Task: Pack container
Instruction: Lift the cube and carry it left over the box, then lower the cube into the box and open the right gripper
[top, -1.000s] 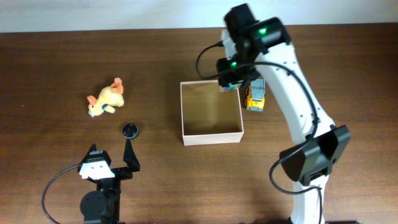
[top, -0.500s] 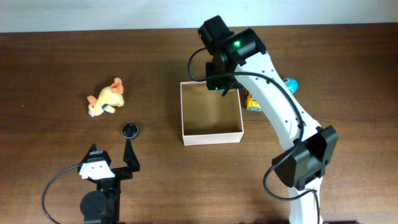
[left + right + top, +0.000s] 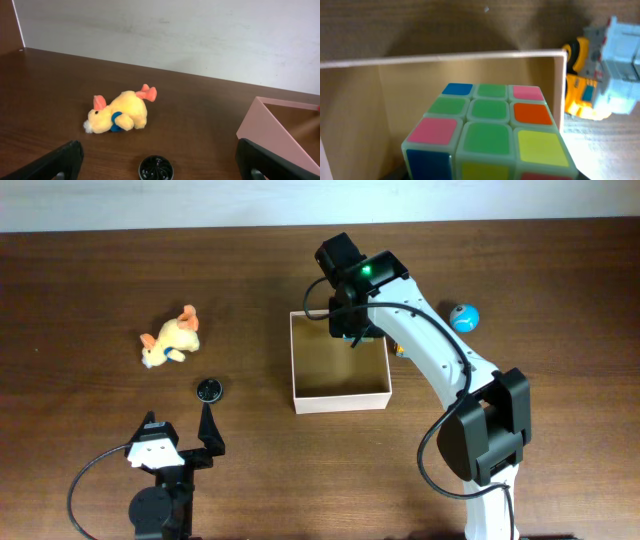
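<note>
Square shallow cardboard box point(image 3: 340, 401), white walls, tan inside, is being seen mid-table. Multicoloured puzzle cube point(image 3: 490, 132) is being pinched by right gripper point(image 3: 350, 328) above its far right corner. Left gripper point(image 3: 159, 152) is being held spread.

You're at a robot lab bench: a dark brown wood-grain table point(image 3: 80, 280) against a bare off-white wall point(image 3: 175, 35), a white right robot arm point(image 3: 440, 352), a black left robot arm point(image 3: 160, 502), and toys as props: a yellow plush animal point(image 3: 170, 340), a multicoloured puzzle cube point(image 3: 490, 130).
</note>
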